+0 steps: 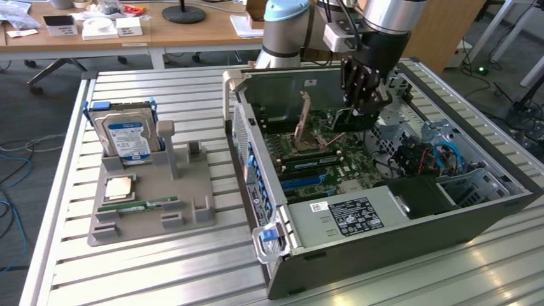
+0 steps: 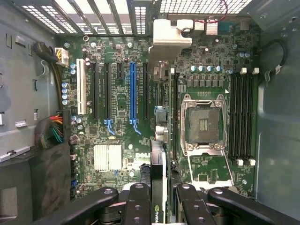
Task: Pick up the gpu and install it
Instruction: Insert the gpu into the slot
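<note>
On the exterior view's left, the tabletop (image 1: pixel 170 274) tray (image 1: pixel 144 224) carries one hard drive (image 1: pixel 127 137), one CPU (image 1: pixel 117 187) and one memory stick (image 1: pixel 140 206). To the right stands one open case (image 1: pixel 383 245). Inside it, my pincer (image 2: pixel 158 200) is clamped on the one gpu (image 2: pixel 158 178), held edge-on above the motherboard (image 2: pixel 117 124).

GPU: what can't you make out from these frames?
Wrist view: the gpu sits edge-on in the claw; its connector edge and whatever is under it are hidden by the card itself.
Exterior view: the claw covers most of the card; whether it is seated cannot be told.
</note>
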Tool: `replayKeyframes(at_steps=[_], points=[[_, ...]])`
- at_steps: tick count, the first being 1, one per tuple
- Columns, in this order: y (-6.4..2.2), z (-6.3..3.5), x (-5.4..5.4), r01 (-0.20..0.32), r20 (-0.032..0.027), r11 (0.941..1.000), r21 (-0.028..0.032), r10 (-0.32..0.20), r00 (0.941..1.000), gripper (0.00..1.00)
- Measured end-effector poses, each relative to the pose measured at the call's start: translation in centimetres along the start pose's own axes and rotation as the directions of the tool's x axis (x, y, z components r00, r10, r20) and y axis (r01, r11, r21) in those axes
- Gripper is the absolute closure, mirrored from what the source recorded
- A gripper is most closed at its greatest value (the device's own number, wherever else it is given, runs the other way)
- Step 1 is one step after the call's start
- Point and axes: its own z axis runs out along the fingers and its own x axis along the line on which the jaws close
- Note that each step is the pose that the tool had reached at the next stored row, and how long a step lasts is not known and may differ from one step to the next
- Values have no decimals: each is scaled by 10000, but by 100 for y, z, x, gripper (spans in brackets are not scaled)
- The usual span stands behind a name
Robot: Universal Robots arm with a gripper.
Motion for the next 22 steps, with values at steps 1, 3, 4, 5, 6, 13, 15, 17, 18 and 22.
replayKeyframes(at_steps=[1,3,4,5,6,13,15,17,18,22], points=[[0,0,0,0,-1,10000,0,0,10000,74],[-1,11,0,2,1,10000,1,-2,10000,74],[-1,20,1,1,1,10000,1,-1,10000,74],[-1,30,1,2,0,10000,0,-2,10000,74],[-1,42,1,2,1,10000,0,-2,10000,74],[0,100,5,1,-2,10000,0,-1,10000,74],[1,102,6,-1,-4,10000,-1,1,10000,74],[0,104,6,2,-1,10000,0,-2,10000,74],[0,104,6,2,-1,10000,0,-2,10000,74],[0,127,7,2,0,10000,1,-2,10000,74]])
